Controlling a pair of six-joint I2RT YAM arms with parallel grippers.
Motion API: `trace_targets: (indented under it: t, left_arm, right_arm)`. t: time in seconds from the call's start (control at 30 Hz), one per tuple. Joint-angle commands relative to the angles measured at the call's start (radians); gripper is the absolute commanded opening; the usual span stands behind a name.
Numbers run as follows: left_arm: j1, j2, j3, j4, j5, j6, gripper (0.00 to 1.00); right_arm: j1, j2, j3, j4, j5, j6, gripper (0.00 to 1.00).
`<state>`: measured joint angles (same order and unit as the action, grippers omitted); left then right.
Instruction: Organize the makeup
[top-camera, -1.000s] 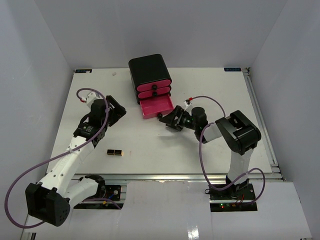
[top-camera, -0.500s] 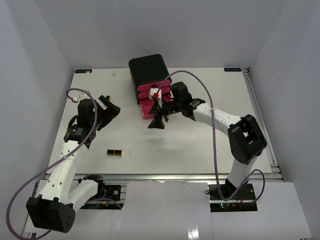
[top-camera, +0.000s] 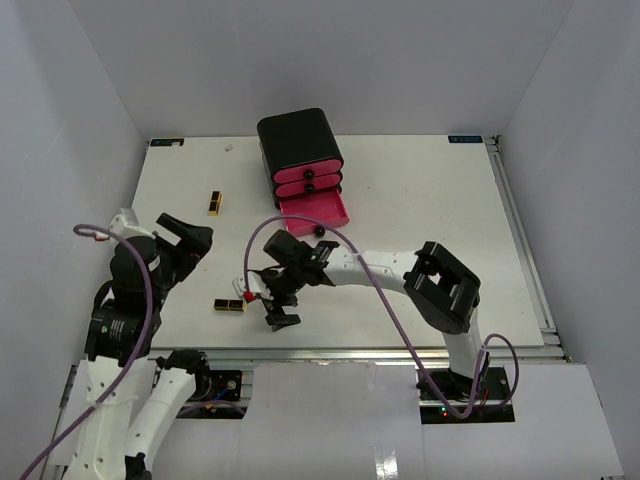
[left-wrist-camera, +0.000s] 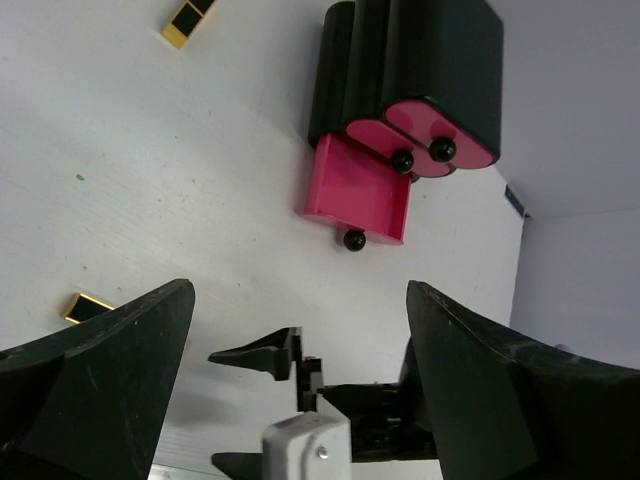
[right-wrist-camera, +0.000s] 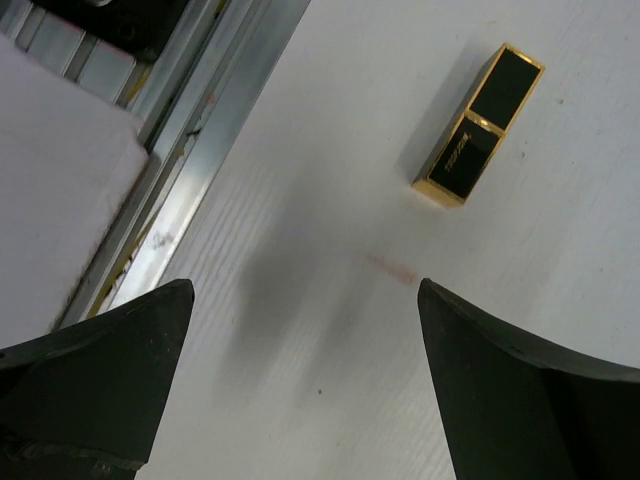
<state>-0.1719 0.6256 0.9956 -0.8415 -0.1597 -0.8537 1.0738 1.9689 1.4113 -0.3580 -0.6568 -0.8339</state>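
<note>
Two black-and-gold lipstick cases lie on the white table. One (top-camera: 229, 305) is near the front edge, and it also shows in the right wrist view (right-wrist-camera: 478, 125) and the left wrist view (left-wrist-camera: 88, 307). The other (top-camera: 215, 203) lies at the left of the box and shows in the left wrist view too (left-wrist-camera: 190, 20). My right gripper (top-camera: 270, 305) is open and empty above the table, just right of the front case (right-wrist-camera: 303, 285). My left gripper (top-camera: 183, 230) is open and empty at the left, held high (left-wrist-camera: 298, 286). No tan bottles, orange tube or egg shape are in view.
The black box (top-camera: 298, 140) with pink drawers stands at the back middle. Its bottom drawer (top-camera: 315, 213) is pulled out and shows a bare pink inside (left-wrist-camera: 358, 190). The table's metal front rail (right-wrist-camera: 190, 130) runs close to the right gripper.
My right arm swung from the open drawer to the front left, next to the front lipstick case. My left arm drew back toward the near left, and the far lipstick case now shows.
</note>
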Motion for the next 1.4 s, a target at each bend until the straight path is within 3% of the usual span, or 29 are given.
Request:
trace_targets:
  t: [0.0,0.1,0.33,0.9,1.27,1.37]
  left_arm:
    - [0.006,-0.129,0.048,-0.114,-0.104,-0.097,0.98]
    - [0.005,-0.189,0.058,-0.132,-0.127,-0.111,0.98]
    - [0.005,-0.210,0.122,-0.178,-0.155,-0.086,0.98]
    - [0.005,-0.260,0.117,-0.207,-0.137,-0.105,0.97]
    - [0.005,-0.282,0.107,-0.202,-0.130,-0.110,0.93]
    - [0.005,-0.283,0.081,-0.187,-0.119,-0.113,0.91]
  right_arm:
    - [0.062,0.050,0.034,0.239,0.189,0.265,1.00]
    - [0.091,0.088,0.060,0.302,0.285,0.396,1.00]
    - [0.123,0.156,0.099,0.346,0.426,0.468,0.96]
    - [0.129,0.242,0.170,0.388,0.402,0.497,0.77]
    - [0.112,0.238,0.198,0.390,0.372,0.484,0.26]
    - [0.088,0.182,0.177,0.392,0.329,0.475,0.16]
